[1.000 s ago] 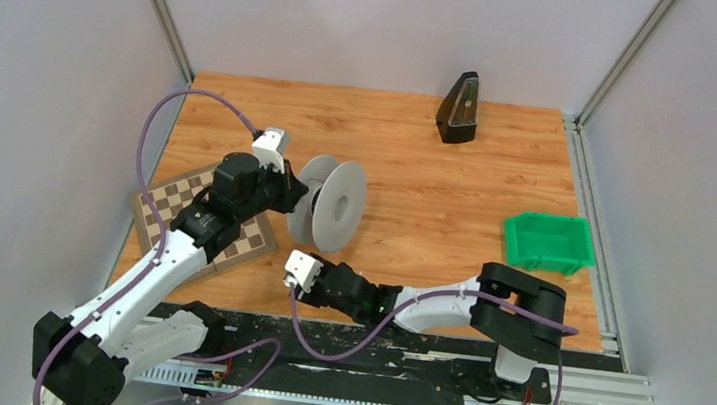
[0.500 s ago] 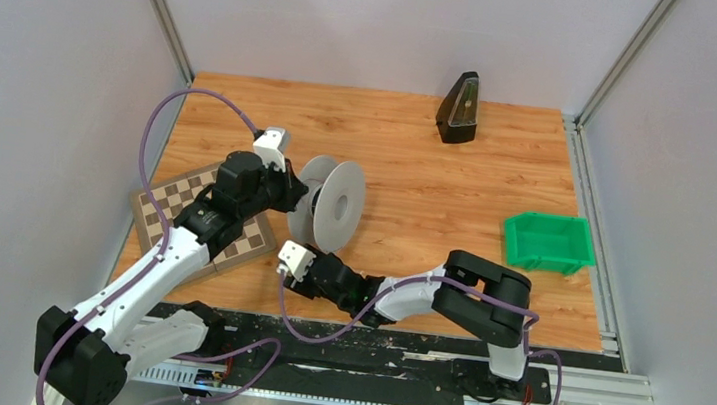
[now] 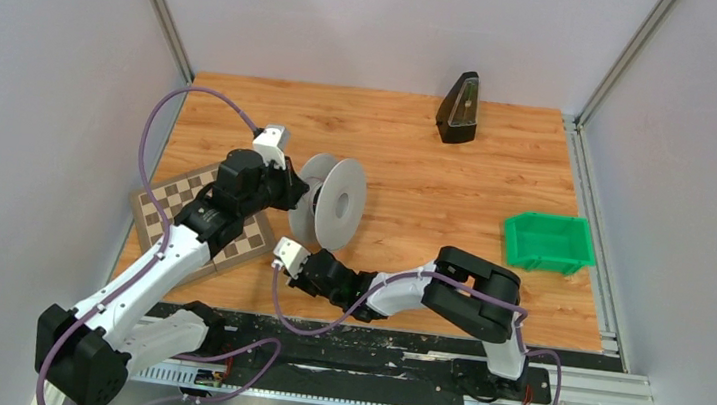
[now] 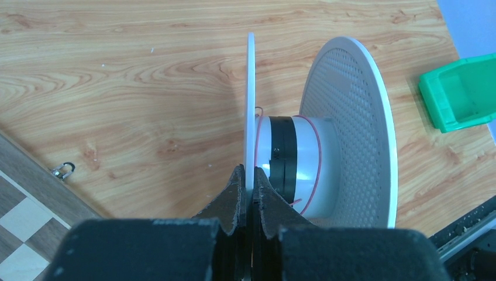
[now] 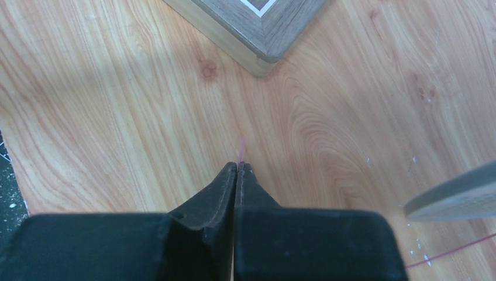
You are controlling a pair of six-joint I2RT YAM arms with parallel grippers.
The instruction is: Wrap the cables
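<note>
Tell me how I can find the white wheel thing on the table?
Look at the wooden table, then at the chessboard near its left edge. Just right of that board stands the spool, up on its rims. It alone is white and round: two discs joined by a drum with thin red cable around it.

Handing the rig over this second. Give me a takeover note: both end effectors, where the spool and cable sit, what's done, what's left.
Left end effector: shut on the near flange of the spool, which stands on edge on the table beside the chessboard.
Right end effector: shut, low over the table near the chessboard's corner, apparently pinching the red cable; its tip pokes out past the fingertips.
Done: about one loose turn of cable on the hub.
Left: wind the slack onto the hub; a loose strand lies on the wood near the spool.
</note>
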